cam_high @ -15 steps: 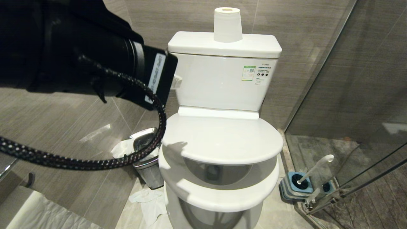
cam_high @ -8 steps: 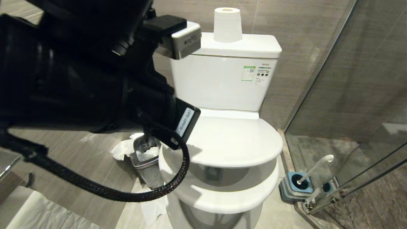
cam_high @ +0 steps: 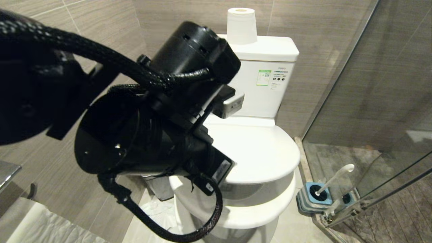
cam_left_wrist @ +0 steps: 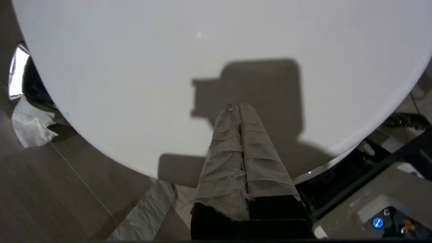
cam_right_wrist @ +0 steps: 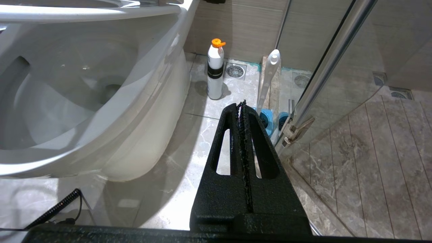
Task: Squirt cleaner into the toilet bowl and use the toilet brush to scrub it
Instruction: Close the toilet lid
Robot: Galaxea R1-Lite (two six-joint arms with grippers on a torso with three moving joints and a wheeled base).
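The left arm [cam_high: 145, 135] filled the left and middle of the head view, big and black, in front of the toilet bowl [cam_high: 270, 209]. Its lid [cam_high: 260, 152] was partly down. In the left wrist view the left gripper [cam_left_wrist: 239, 107] was pressed shut, empty, its cloth-wrapped fingers [cam_left_wrist: 229, 141] over the white lid near the middle of the frame. In the right wrist view the right gripper [cam_right_wrist: 242, 104] was shut too, holding nothing, low by the floor. The toilet brush [cam_high: 334, 179] stood in its blue holder [cam_high: 312, 197] at the lower right of the head view, beside the glass door [cam_high: 371, 101]. A white bottle [cam_right_wrist: 215, 72] with an orange cap stood on the floor near the bowl. A paper roll [cam_high: 241, 26] sat on the tank [cam_high: 266, 91].
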